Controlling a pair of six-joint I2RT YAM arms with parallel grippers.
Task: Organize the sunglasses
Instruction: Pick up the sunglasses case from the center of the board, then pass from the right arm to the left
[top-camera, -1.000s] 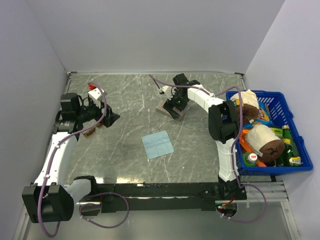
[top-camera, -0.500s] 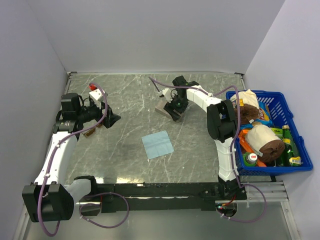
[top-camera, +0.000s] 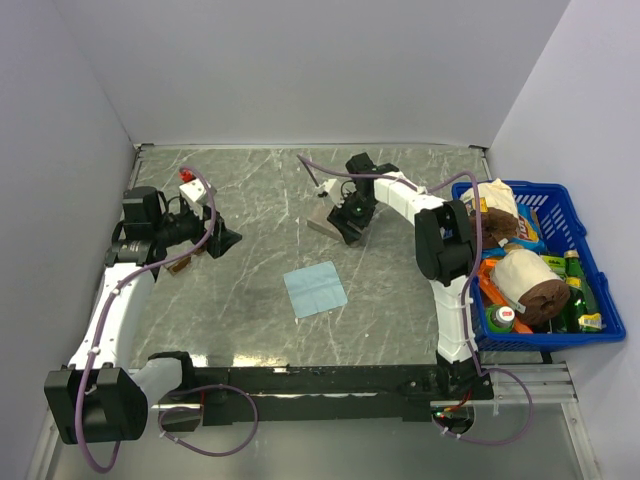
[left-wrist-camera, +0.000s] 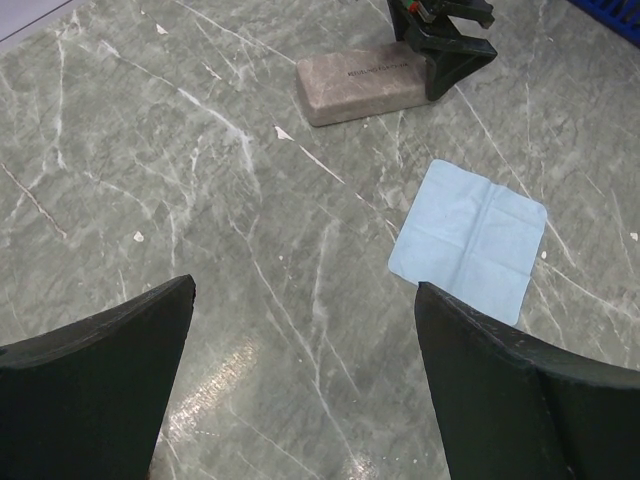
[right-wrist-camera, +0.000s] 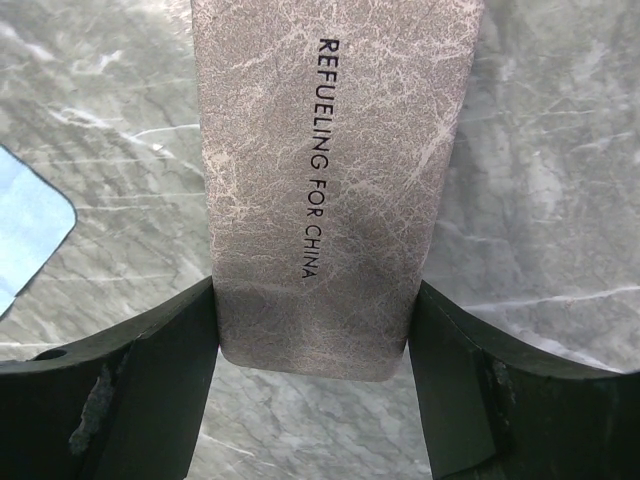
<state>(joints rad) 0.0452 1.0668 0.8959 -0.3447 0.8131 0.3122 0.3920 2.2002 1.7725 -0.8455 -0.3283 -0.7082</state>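
Observation:
The grey-brown case (top-camera: 324, 219) lies at the back middle of the table, with print along its lid (right-wrist-camera: 320, 150). My right gripper (top-camera: 348, 222) is shut on the case's near end, with a finger against each long side (right-wrist-camera: 312, 290). The case also shows in the left wrist view (left-wrist-camera: 360, 85). A small amber-brown bit of the sunglasses (top-camera: 181, 263) shows at the left, mostly hidden under my left arm. My left gripper (top-camera: 225, 238) hangs open and empty above bare table (left-wrist-camera: 305, 290).
A light blue cloth (top-camera: 315, 289) lies flat mid-table, also seen in the left wrist view (left-wrist-camera: 470, 240). A blue basket (top-camera: 583, 250) full of groceries stands at the right edge. A small white and red part (top-camera: 187, 181) sits on the left arm.
The right gripper has shifted the case slightly to the left and turned it a little. The left arm has hardly moved.

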